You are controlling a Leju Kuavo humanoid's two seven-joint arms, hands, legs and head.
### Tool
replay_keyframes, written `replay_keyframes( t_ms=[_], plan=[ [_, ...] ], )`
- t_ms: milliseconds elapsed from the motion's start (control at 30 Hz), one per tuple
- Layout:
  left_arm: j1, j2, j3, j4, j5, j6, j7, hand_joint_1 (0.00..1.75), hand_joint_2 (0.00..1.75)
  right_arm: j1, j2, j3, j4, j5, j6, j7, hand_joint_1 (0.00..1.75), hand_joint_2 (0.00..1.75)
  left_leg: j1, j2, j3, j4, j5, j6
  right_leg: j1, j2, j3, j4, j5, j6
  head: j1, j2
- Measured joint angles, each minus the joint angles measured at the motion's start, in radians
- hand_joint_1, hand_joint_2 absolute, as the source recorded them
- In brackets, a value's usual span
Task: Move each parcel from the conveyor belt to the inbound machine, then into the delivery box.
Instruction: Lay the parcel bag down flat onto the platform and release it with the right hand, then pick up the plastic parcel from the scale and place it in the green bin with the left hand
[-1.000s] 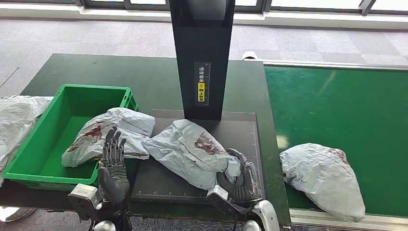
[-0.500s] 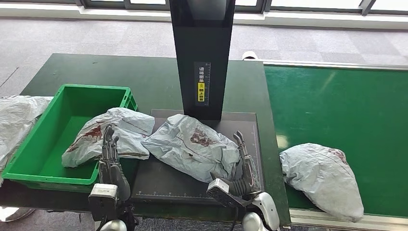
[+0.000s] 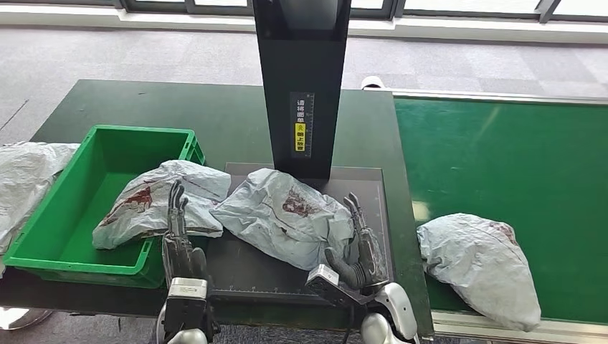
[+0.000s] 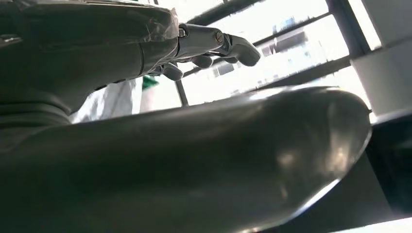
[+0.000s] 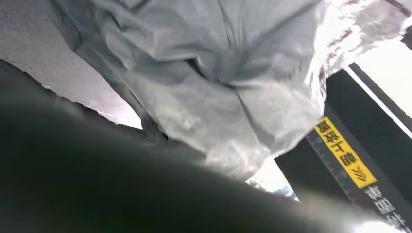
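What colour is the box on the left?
Bright green crate, clearest in the head view.

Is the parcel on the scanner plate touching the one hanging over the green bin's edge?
Touching. In the head view the plate parcel's left tip lies against the bin parcel's right end, with no dark plate showing between them.

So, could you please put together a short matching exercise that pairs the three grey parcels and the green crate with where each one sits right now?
Things:
1. parcel with the right hand beside it
2. parcel near the left hand, draped over a rim
3. parcel farthest right
4. green crate

Places:
A. on the bright green conveyor belt
B. on the dark table, left of the black column
C. on the dark scanner plate below the black column
D. half in the crate

Pairs: 1-C, 2-D, 3-A, 4-B
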Motion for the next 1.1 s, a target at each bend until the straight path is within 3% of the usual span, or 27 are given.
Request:
replay_keyframes(
  t_ms=[33, 200, 333, 433, 600, 867, 1100],
  plan=[
    [-0.003, 0.003, -0.010, 0.002, -0.009, -0.023, 0.004, 0.00, 0.00, 0.012, 0.000, 0.000, -0.032, -0.003, 0.023, 0.001, 0.00, 1.75, 0.000, 0.000, 0.000, 0.000, 0.000, 0.000, 0.000, 0.000, 0.000, 0.000, 0.000, 0.000, 0.000, 0.000],
    [-0.009, 0.013, -0.036, -0.001, -0.079, -0.097, 0.008, 0.00, 0.00, 0.099, 0.000, 0.001, -0.288, -0.103, 0.108, -0.048, 0.00, 1.75, 0.000, 0.000, -0.001, 0.000, 0.000, 0.000, 0.000, 0.000, -0.002, 0.000, 0.000, 0.000, 0.000, 0.000],
    [-0.017, 0.023, -0.075, -0.014, -0.194, -0.107, 0.009, 0.00, 1.75, 0.163, 0.000, -0.007, -0.521, -0.215, 0.061, -0.144, 0.00, 1.75, 0.000, 0.000, -0.002, 0.000, 0.000, 0.000, 0.000, 0.000, -0.002, 0.000, 0.000, 0.000, 0.000, 0.000],
    [-0.039, 0.030, -0.109, -0.012, -0.289, -0.129, 0.036, 0.00, 1.75, 0.209, 0.000, -0.023, -0.666, -0.299, 0.082, -0.207, 0.00, 1.75, 0.000, 0.000, -0.002, 0.000, 0.000, 0.000, 0.000, -0.001, -0.002, -0.001, 0.000, 0.000, 0.000, 0.000],
    [-0.114, 0.032, -0.161, 0.048, -0.384, -0.161, 0.074, 0.00, 1.75, 0.255, -0.017, -0.032, -0.807, -0.388, 0.132, -0.225, 0.00, 1.75, 0.000, 0.000, -0.001, 0.000, 0.000, 0.000, 0.000, 0.000, -0.002, -0.001, 0.001, 0.000, 0.000, 0.000],
    [-0.223, 0.024, -0.235, 0.271, -0.607, -0.150, 0.209, 0.00, 1.75, 0.255, -0.035, -0.045, -0.843, -0.377, 0.162, -0.225, 0.00, 1.75, -0.001, 0.000, -0.001, 0.000, 0.001, 0.001, 0.000, 0.000, -0.001, 0.000, 0.002, 0.001, 0.000, 0.000],
    [-0.304, 0.002, -0.257, 0.493, -0.678, -0.140, 0.259, 0.00, 1.75, 0.247, -0.035, -0.054, -0.843, -0.343, 0.167, -0.225, 0.00, 1.75, -0.001, 0.000, -0.001, 0.000, 0.001, 0.001, 0.000, 0.000, -0.002, 0.000, 0.002, 0.000, 0.000, 0.000]
  ],
)
